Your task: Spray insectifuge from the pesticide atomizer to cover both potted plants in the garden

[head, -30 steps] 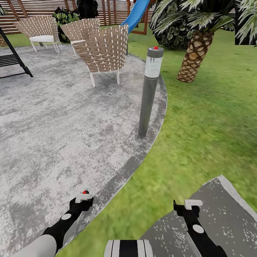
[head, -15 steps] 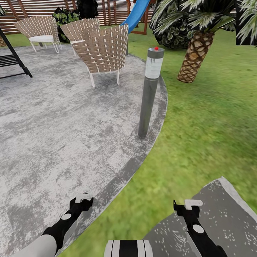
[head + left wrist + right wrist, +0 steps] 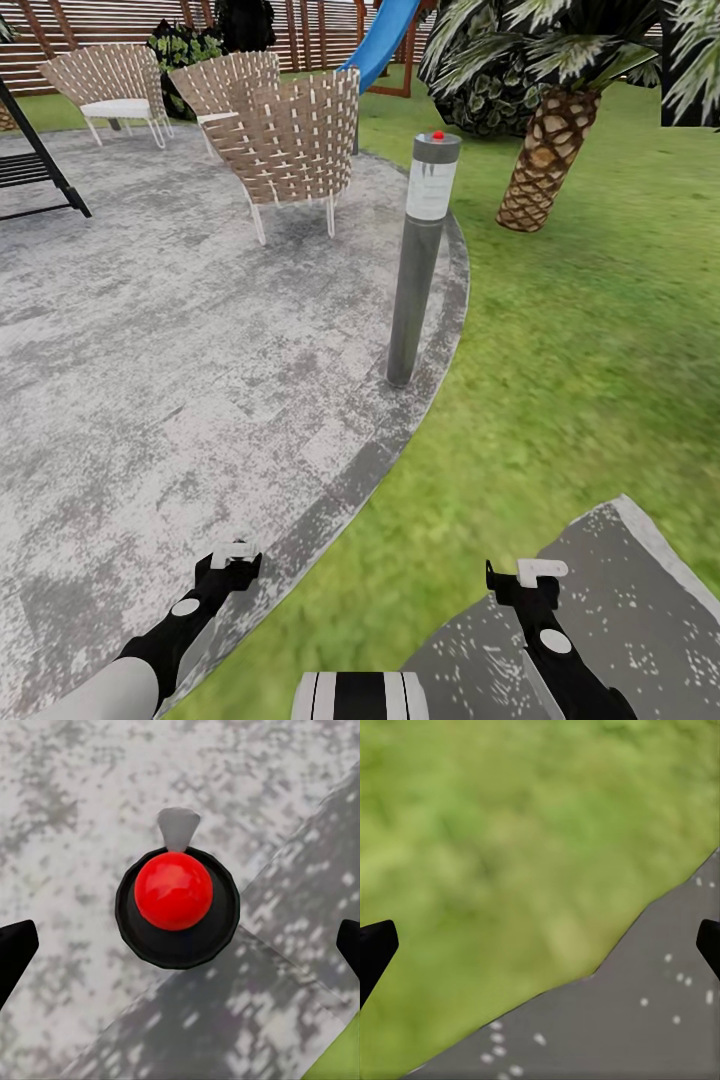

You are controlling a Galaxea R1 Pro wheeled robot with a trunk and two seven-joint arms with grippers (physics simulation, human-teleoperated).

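Down low in the head view, the left gripper [image 3: 234,556] is held over the edge of the round grey patio [image 3: 150,380], and the right gripper [image 3: 528,578] is held over a grey stepping slab [image 3: 620,590] set in the green lawn [image 3: 560,380]. Both pincers are spread wide with nothing between them: in each wrist view only the black fingertips [image 3: 13,952] [image 3: 375,949] are seen, far apart at the sides.

Right under the left gripper, a black round thing with a red ball on top [image 3: 177,900] and a small grey spout is seen (it may be the pesticide atomizer, but that cannot be told for sure). It stands on the grey paving.

A tall grey lamp post [image 3: 420,255] with a red dot on top stands at the patio's rim. Behind it, three woven chairs [image 3: 290,140] are placed on the patio. A palm with a scaly trunk [image 3: 545,155] grows on the lawn, and a blue slide [image 3: 380,40] and a brown slatted fence [image 3: 100,20] are seen far back.
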